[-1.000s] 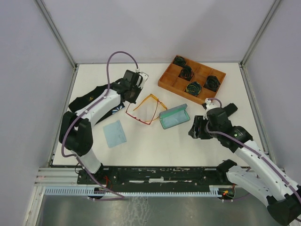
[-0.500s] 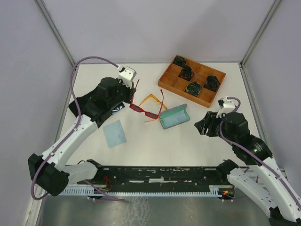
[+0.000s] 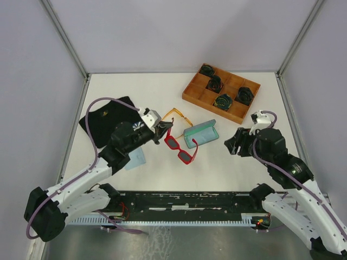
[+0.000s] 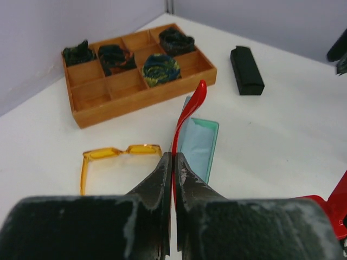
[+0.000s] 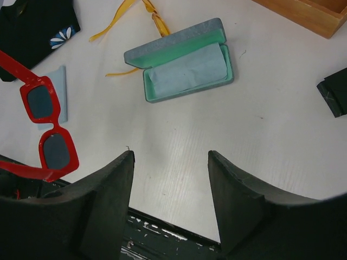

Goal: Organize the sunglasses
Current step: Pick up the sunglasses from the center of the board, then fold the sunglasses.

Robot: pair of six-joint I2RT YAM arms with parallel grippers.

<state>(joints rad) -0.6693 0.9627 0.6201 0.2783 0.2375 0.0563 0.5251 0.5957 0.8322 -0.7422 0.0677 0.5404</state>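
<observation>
progress: early, neither pair cased | left gripper [image 4: 172,158]: pinched shut on temple of red sunglasses [image 3: 180,149], lifted just left of open grey-blue case [image 3: 201,134] | right gripper [image 5: 171,157]: wide open, empty | orange-yellow sunglasses [image 4: 141,149]: lying on worktop [image 3: 162,92] beside case | todo: stow both pairs

Robotics lab test cell — a white tabletop [image 3: 162,92] boxed in by plain grey panels [image 3: 179,32] on aluminium posts [image 3: 63,35]. A left arm [image 3: 87,179] and right arm [image 3: 295,173], white-and-black machines, stand bolted to a slotted metal rail [image 3: 162,219] at the near edge — a purple cable [image 3: 111,99] loops above the bench.
</observation>
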